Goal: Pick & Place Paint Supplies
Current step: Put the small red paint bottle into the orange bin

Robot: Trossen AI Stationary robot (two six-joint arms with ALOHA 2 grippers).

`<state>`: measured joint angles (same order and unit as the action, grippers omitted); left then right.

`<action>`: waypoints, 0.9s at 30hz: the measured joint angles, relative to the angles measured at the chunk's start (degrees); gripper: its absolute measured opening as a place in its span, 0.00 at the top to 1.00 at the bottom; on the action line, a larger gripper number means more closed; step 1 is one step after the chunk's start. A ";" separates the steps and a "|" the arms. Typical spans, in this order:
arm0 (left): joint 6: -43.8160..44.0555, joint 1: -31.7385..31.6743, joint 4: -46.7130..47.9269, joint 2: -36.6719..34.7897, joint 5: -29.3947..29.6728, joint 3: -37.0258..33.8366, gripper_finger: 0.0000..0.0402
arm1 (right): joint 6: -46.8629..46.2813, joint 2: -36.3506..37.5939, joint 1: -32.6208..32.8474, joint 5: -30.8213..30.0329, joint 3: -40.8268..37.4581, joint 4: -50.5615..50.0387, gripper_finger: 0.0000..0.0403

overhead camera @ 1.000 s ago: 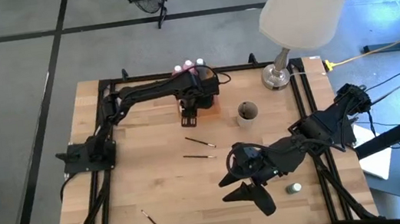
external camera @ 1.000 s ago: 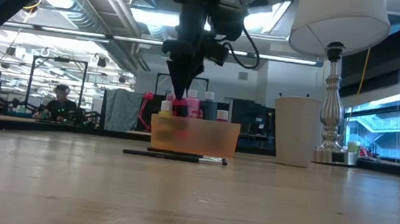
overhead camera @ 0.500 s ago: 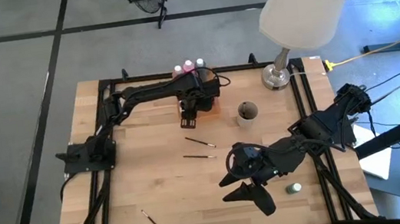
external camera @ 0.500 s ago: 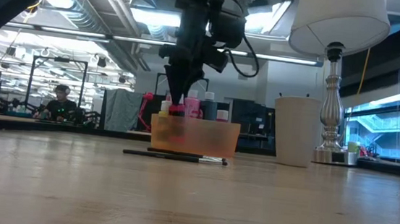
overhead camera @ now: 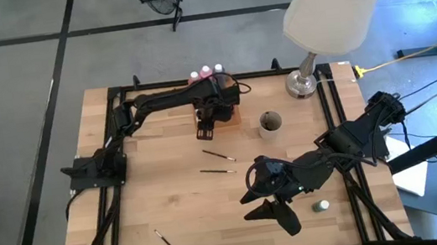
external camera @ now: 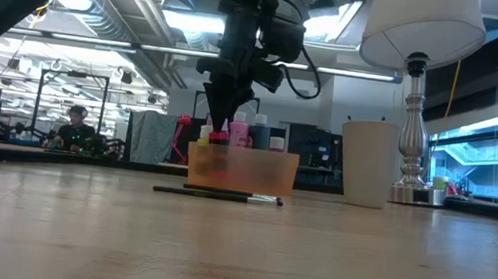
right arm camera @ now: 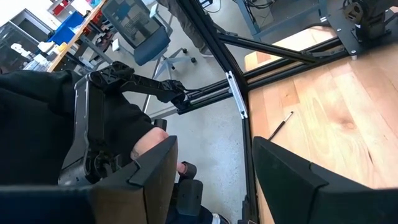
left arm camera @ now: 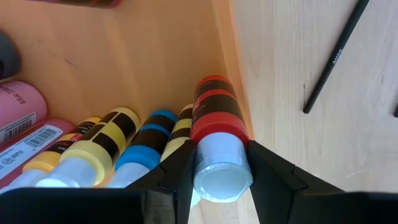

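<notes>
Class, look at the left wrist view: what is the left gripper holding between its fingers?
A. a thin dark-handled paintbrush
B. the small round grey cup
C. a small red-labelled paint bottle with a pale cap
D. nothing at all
C: the left gripper is shut on the small red-labelled paint bottle, at the wall of the translucent orange tray.

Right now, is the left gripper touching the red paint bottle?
Touching. The left wrist view shows the left gripper with both fingers pressed against the sides of the red paint bottle.
</notes>
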<state>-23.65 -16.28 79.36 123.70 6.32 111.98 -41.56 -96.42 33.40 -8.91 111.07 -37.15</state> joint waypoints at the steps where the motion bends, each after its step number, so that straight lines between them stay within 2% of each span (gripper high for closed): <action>1: -0.10 -0.13 -0.10 0.00 -0.10 0.00 0.69 | 0.00 0.00 -0.01 0.00 0.00 0.00 0.47; 27: 0.86 -0.76 -1.12 -0.02 -4.02 -0.02 0.67 | -0.22 0.00 0.00 0.00 0.00 0.07 0.47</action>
<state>-22.79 -17.04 78.24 123.68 2.30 111.96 -41.78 -96.42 33.40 -8.91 111.07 -37.08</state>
